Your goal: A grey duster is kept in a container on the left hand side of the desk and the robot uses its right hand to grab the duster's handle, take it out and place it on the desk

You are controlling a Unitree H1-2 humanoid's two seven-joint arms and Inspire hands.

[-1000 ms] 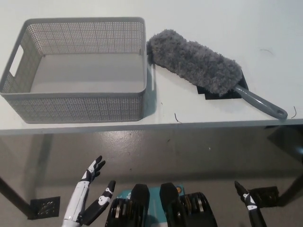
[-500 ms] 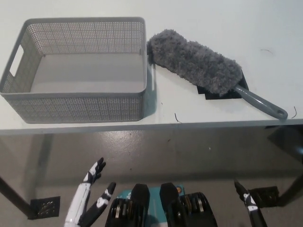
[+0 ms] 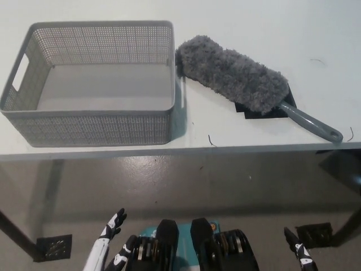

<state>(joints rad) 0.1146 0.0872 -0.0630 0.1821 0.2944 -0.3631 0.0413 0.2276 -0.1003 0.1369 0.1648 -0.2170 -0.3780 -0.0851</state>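
The grey duster [image 3: 232,73] lies flat on the white desk [image 3: 254,22], just right of the grey mesh container [image 3: 90,121]. Its fluffy head touches the container's right wall, and its grey handle [image 3: 312,124] points to the lower right, ending near the desk's front edge. Nothing lies inside the container. My white left hand [image 3: 109,248] hangs low at the bottom left, below the desk, with its fingers spread and nothing in them. Only the fingertips of my black right hand [image 3: 299,257] show at the bottom right edge.
A black flat patch [image 3: 265,111] lies under the duster's head near the handle. The desk's front edge [image 3: 180,151] runs across the middle of the picture, with grey floor below it. Small dark threads lie on the desk at the right.
Both hands have dropped lower toward the bottom edge of the picture. The duster and the container have not moved.
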